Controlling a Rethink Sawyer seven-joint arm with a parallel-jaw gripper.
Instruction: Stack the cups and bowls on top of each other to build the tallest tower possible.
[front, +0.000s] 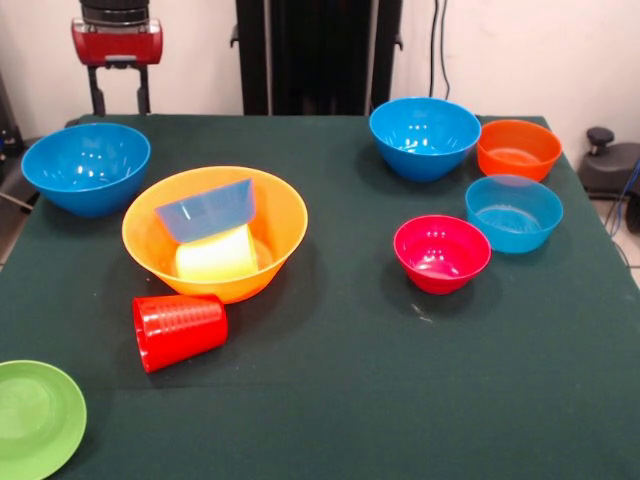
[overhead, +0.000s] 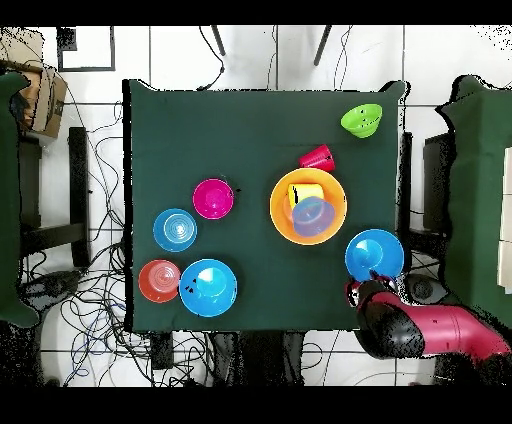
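The big yellow-orange bowl (front: 285, 215) (overhead: 280, 205) holds a yellow cup (front: 215, 257) (overhead: 303, 192) lying on its side, with a pale blue bowl (front: 207, 210) (overhead: 312, 216) tilted over it. A ribbed red cup (front: 178, 330) (overhead: 317, 158) lies on its side on the cloth just beside that bowl. My gripper (front: 120, 108) (overhead: 352, 292) hangs open and empty above the table near its edge, close to a deep blue bowl (front: 86, 167) (overhead: 374, 254).
A second deep blue bowl (front: 424, 137) (overhead: 208, 287), an orange bowl (front: 518, 148) (overhead: 159, 280), a pale blue bowl (front: 513, 212) (overhead: 175, 229) and a pink-red bowl (front: 442, 252) (overhead: 213, 198) stand grouped together. A green bowl (front: 35, 418) (overhead: 362, 120) sits tilted at a corner.
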